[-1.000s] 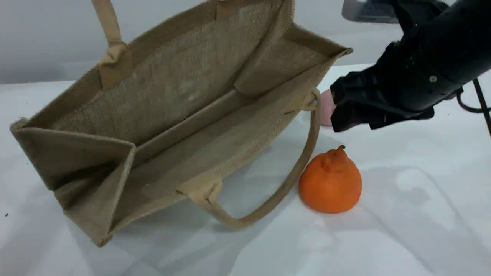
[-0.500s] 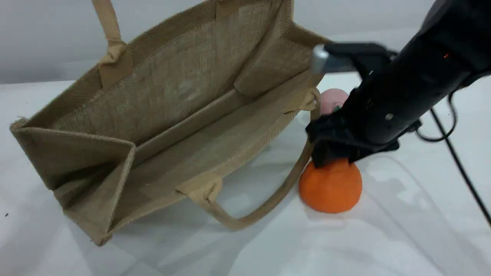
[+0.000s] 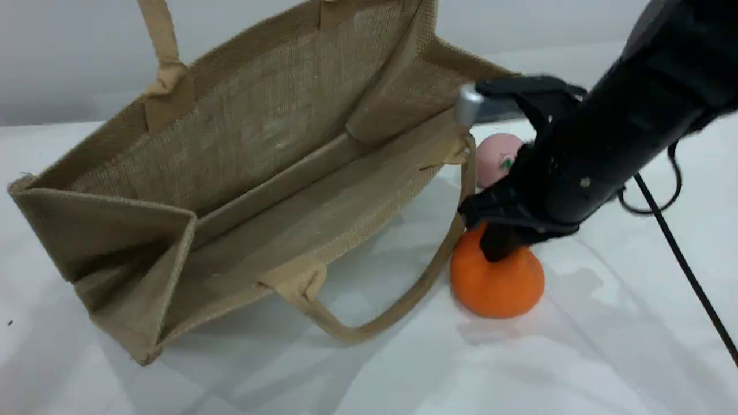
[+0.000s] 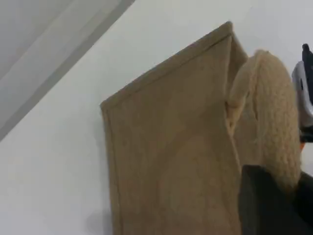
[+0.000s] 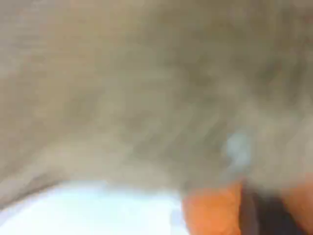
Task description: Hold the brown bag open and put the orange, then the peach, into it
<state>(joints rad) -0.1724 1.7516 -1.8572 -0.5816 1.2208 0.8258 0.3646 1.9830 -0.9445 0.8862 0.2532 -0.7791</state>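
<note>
My right gripper [image 3: 500, 245] is down on the top of the orange [image 3: 497, 281], my fingers drawn together around its knobbed crown; the stem is hidden under them. The right wrist view is a blur and gives mostly the bag's beige fabric, with a little orange skin beside my dark fingertip. The orange sits upright on the white table [image 3: 576, 357], toward its right half, knob end up under my grip and broad end down, so its long axis runs roughly vertical.

My left gripper [image 4: 274, 205] is closed on the padded beige handle [image 4: 274, 127] of the brown bag [image 3: 242, 173], holding that side up. The bag lies tilted across the left and middle of the table, mouth gaping toward the camera and the near edge, its long axis running from the near left to the far right. Its other loop handle [image 3: 398, 305] lies slack on the table, curving just beside the orange's left side; I cannot tell whether they touch.

The peach [image 3: 496, 158] rests beyond the orange, close by the bag's right end, partly behind my right arm.
</note>
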